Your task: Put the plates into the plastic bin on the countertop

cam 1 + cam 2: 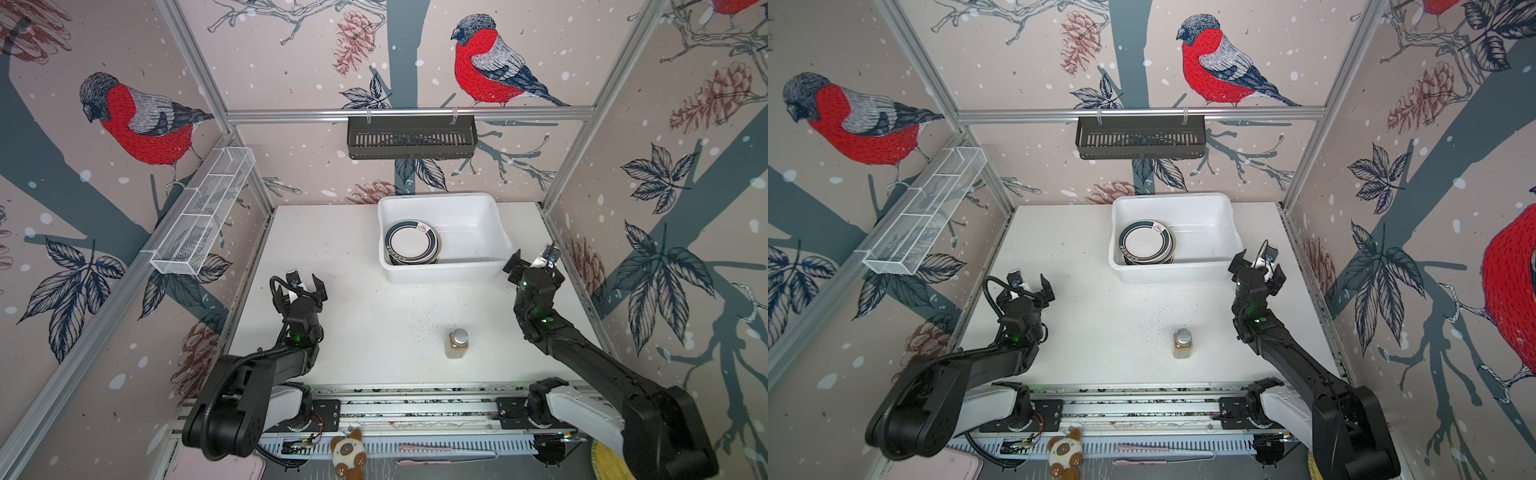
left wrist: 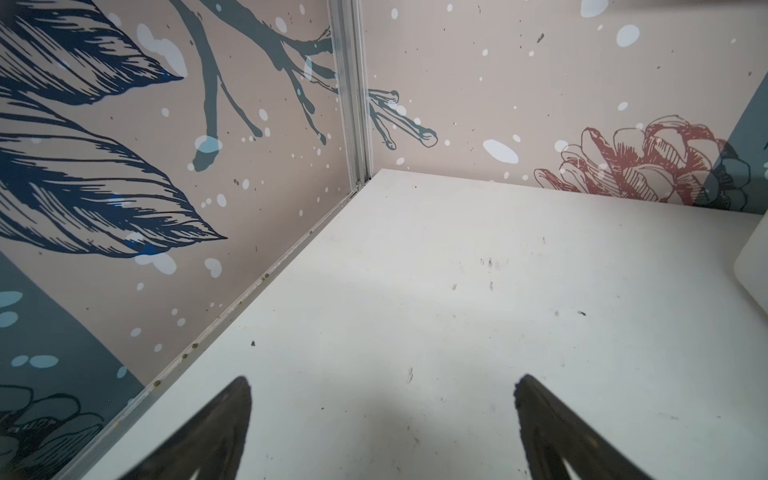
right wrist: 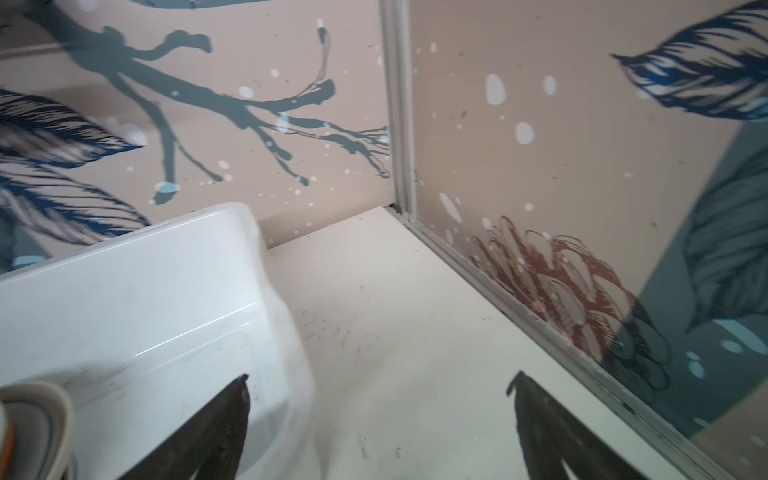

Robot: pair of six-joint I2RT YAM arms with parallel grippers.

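plates (image 1: 412, 243) sitting stacked in bin (image 1: 446, 272), stiff, slippery, breakable, probably best pinching at rim; left gripper (image 1: 306, 282) and right gripper (image 1: 533, 257) both gaping wide, holding nothing

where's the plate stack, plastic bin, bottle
plate stack (image 1: 411, 244), in a top view, top plate's centre
plastic bin (image 1: 440, 272), in a top view, near wall
bottle (image 1: 459, 336), in a top view, silver cap
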